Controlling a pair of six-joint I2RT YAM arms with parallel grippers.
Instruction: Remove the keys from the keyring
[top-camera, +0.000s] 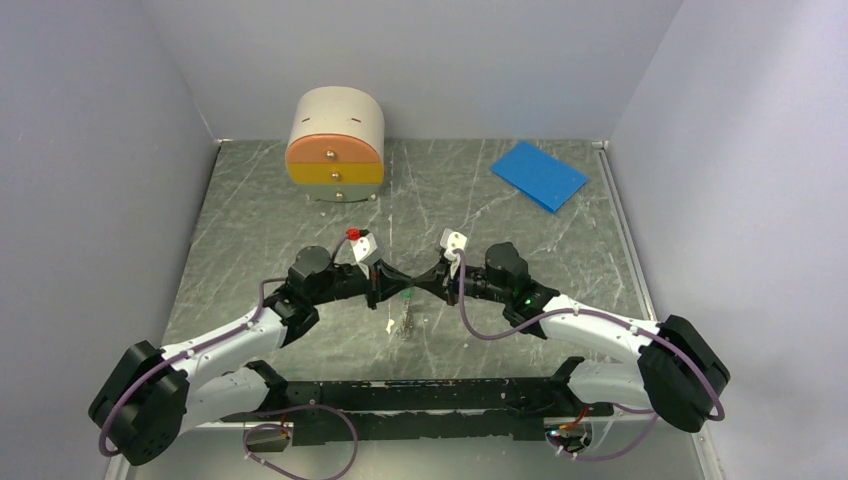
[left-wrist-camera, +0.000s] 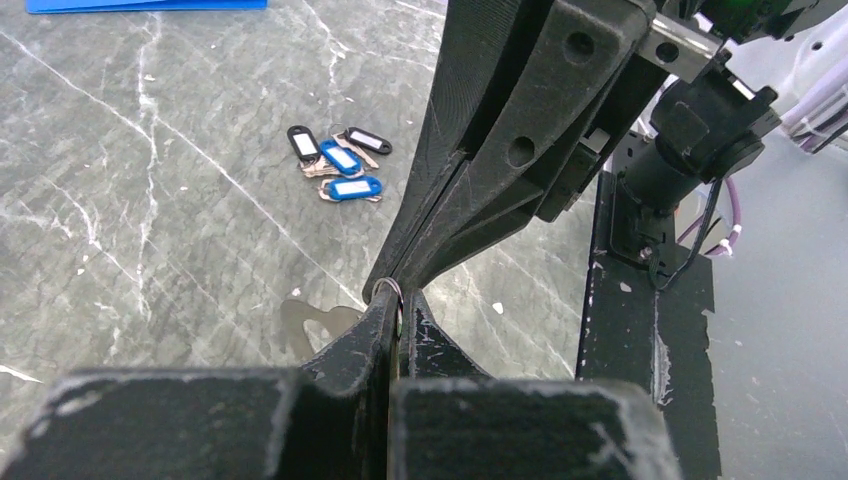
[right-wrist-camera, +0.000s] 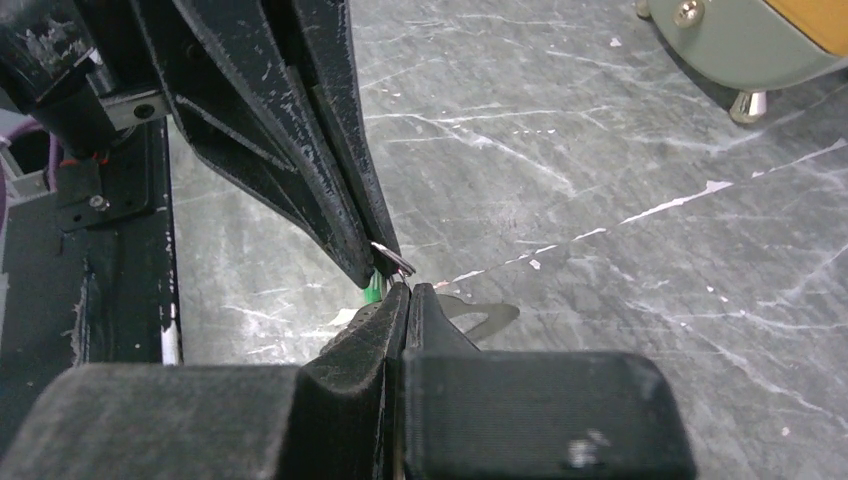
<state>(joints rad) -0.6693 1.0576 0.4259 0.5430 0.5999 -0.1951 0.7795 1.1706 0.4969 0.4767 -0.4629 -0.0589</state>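
Keyring (left-wrist-camera: 389, 292): thin silvery metal loop, pinched in the closed fingertips of the left pincer (left-wrist-camera: 392, 303), raised above the table (left-wrist-camera: 150, 200); right pincer (right-wrist-camera: 408, 292): fingers pressed together, tip to tip against the left pincer, touching the loop, firm hold on it not discernible; keys (right-wrist-camera: 374, 289): small bright green tag, hanging just below the meeting tips, mostly hidden behind the left pincer's fingers; blue and black tags (left-wrist-camera: 340, 165): small cluster with metal pieces, flat on the table below the tips, a little off to one side, apart from both pincers; drawer unit (top-camera: 335, 145): rounded, pink and yellow fronts, well beyond, on the left pincer's side; blue sheet (top-camera: 538, 175): flat, well beyond, on the right pincer's side.
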